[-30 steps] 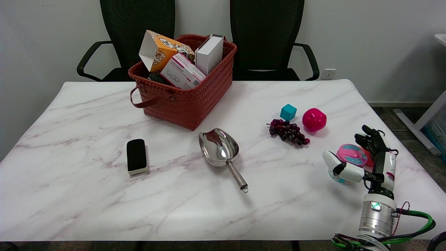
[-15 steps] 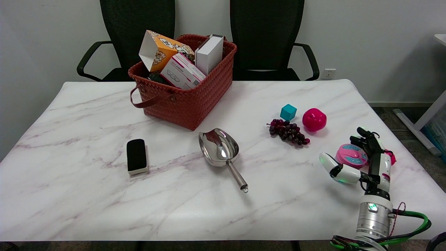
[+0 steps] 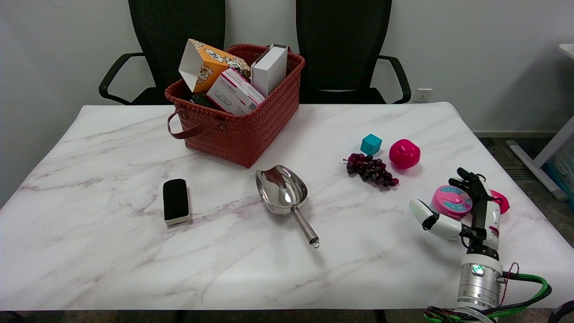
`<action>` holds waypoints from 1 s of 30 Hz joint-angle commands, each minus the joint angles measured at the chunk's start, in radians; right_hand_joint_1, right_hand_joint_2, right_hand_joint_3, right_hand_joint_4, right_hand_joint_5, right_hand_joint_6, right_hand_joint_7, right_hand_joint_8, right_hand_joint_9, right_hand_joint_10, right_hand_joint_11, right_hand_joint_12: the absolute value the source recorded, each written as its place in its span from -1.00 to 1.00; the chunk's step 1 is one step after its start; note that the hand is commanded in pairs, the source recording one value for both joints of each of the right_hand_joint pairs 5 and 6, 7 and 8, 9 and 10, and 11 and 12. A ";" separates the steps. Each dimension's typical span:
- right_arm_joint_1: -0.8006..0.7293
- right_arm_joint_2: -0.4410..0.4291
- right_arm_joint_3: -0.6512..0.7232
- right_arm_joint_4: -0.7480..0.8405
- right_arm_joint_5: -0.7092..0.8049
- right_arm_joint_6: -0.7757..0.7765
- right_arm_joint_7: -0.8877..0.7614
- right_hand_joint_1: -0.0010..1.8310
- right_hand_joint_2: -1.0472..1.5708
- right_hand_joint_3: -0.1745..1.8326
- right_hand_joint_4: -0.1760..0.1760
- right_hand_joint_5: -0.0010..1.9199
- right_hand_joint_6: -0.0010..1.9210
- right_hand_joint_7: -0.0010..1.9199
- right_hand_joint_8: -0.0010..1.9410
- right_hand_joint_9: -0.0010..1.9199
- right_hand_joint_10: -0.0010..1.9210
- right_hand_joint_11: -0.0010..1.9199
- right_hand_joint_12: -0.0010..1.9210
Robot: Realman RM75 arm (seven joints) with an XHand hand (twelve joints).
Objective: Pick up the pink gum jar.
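Observation:
The pink gum jar (image 3: 451, 202), a short round jar with a pink lid and a white side, stands on the marble table (image 3: 251, 233) near its right edge. My right hand (image 3: 482, 217) reaches in from the lower right and brackets the jar. The white thumb (image 3: 432, 219) lies at the jar's front left, and the black fingers (image 3: 470, 184) stretch along its right and rear side. The fingers are apart, and I see no firm hold on the jar. The jar's lower right part is hidden behind the hand.
A small pink thing (image 3: 501, 201) lies just right of the hand. Dark grapes (image 3: 371, 169), a teal cube (image 3: 371, 144) and a magenta ball (image 3: 404, 154) sit behind the jar. A steel scoop (image 3: 284, 194), a black eraser (image 3: 175, 200) and a red woven basket (image 3: 237, 121) with boxes lie to the left.
My right hand has shifted only slightly, the thumb staying at the jar's front left. The pink thing to the right has come out from behind the hand.

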 commanded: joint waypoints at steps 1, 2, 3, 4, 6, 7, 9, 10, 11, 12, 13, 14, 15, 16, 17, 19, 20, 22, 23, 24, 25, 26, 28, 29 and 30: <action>0.005 -0.002 -0.005 -0.025 0.000 -0.023 0.033 0.20 -0.12 -0.16 0.00 -0.52 -0.52 -0.34 -0.34 -0.39 -0.39 -0.49 -0.49; 0.006 -0.001 -0.005 -0.026 0.000 -0.023 0.033 0.21 -0.09 -0.18 0.00 -0.51 -0.51 -0.34 -0.34 -0.39 -0.39 -0.49 -0.49; 0.006 -0.001 -0.005 -0.027 -0.002 -0.024 0.033 0.22 -0.08 -0.20 0.00 -0.50 -0.50 -0.34 -0.34 -0.39 -0.39 -0.49 -0.49; 0.006 -0.001 -0.004 -0.028 -0.002 -0.024 0.034 0.24 -0.05 -0.21 0.00 -0.48 -0.48 -0.34 -0.34 -0.39 -0.39 -0.49 -0.49; 0.007 0.001 -0.004 -0.031 -0.003 -0.024 0.038 0.27 0.01 -0.20 0.00 -0.46 -0.46 -0.34 -0.34 -0.38 -0.38 -0.49 -0.49; 0.008 0.001 -0.004 -0.031 -0.003 -0.024 0.038 0.28 0.02 -0.18 0.00 -0.45 -0.45 -0.34 -0.34 -0.38 -0.38 -0.49 -0.49; 0.009 0.001 -0.004 -0.032 -0.003 -0.024 0.046 0.33 0.15 -0.02 0.00 -0.39 -0.39 -0.30 -0.31 -0.38 -0.38 -0.49 -0.49; 0.009 0.001 -0.004 -0.033 -0.003 -0.024 0.049 0.35 0.23 0.07 0.00 -0.36 -0.36 -0.25 -0.26 -0.38 -0.38 -0.49 -0.49; 0.009 0.002 -0.004 -0.034 -0.003 -0.024 0.052 0.36 0.29 0.12 0.00 -0.34 -0.34 -0.22 -0.22 -0.38 -0.38 -0.50 -0.50; 0.009 0.002 -0.004 -0.035 -0.003 -0.024 0.056 0.37 0.33 0.16 0.00 -0.33 -0.33 -0.19 -0.20 -0.38 -0.38 -0.50 -0.50; 0.010 0.002 -0.004 -0.035 -0.003 -0.024 0.057 0.38 0.39 0.20 0.00 -0.31 -0.31 -0.16 -0.17 -0.38 -0.38 -0.50 -0.50; 0.010 0.002 -0.004 -0.036 -0.003 -0.024 0.057 0.39 0.44 0.24 0.00 -0.30 -0.30 -0.14 -0.15 -0.38 -0.38 -0.50 -0.50; 0.010 0.002 -0.004 -0.037 -0.003 -0.024 0.057 0.40 0.49 0.24 0.00 -0.29 -0.29 -0.12 -0.13 -0.38 -0.38 -0.49 -0.49; 0.010 0.002 -0.004 -0.038 -0.003 -0.024 0.057 0.40 0.58 0.24 0.00 -0.27 -0.27 -0.10 -0.11 -0.38 -0.38 -0.40 -0.40; 0.010 0.002 -0.004 -0.038 -0.003 -0.024 0.057 0.40 0.64 0.23 0.00 -0.26 -0.26 -0.09 -0.10 -0.34 -0.34 -0.35 -0.35; 0.012 0.002 -0.002 -0.038 -0.004 -0.024 0.057 0.38 0.74 0.20 0.00 -0.24 -0.24 -0.07 -0.08 -0.27 -0.27 -0.26 -0.26; 0.013 0.002 -0.002 -0.038 -0.004 -0.024 0.057 0.37 0.77 0.20 0.00 -0.23 -0.23 -0.07 -0.08 -0.26 -0.26 -0.23 -0.23; 0.015 0.004 -0.004 -0.036 -0.005 -0.024 0.059 0.36 0.79 0.18 0.00 -0.23 -0.23 -0.07 -0.08 -0.23 -0.23 -0.20 -0.20; 0.018 0.005 -0.004 -0.032 -0.006 -0.024 0.061 0.36 0.80 0.18 0.00 -0.22 -0.22 -0.07 -0.08 -0.21 -0.21 -0.19 -0.19; 0.021 0.005 -0.005 -0.032 -0.009 -0.024 0.064 0.36 0.80 0.17 0.00 -0.22 -0.22 -0.07 -0.08 -0.20 -0.20 -0.18 -0.18; 0.025 0.006 -0.005 -0.031 -0.019 -0.024 0.069 0.35 0.80 0.16 0.00 -0.22 -0.22 -0.06 -0.07 -0.19 -0.19 -0.18 -0.18; 0.029 0.006 -0.004 -0.029 -0.029 -0.025 0.074 0.35 0.80 0.15 0.00 -0.21 -0.21 -0.06 -0.07 -0.18 -0.19 -0.17 -0.18; 0.037 0.011 -0.002 -0.025 -0.045 -0.025 0.084 0.34 0.80 0.14 0.00 -0.20 -0.20 -0.04 -0.05 -0.18 -0.18 -0.17 -0.17; 0.043 0.015 -0.001 -0.022 -0.054 -0.025 0.085 0.34 0.81 0.12 0.00 -0.20 -0.20 -0.04 -0.05 -0.17 -0.17 -0.16 -0.16; 0.048 0.016 -0.001 -0.021 -0.057 -0.026 0.087 0.34 0.81 0.11 0.00 -0.19 -0.19 -0.03 -0.04 -0.16 -0.16 -0.15 -0.15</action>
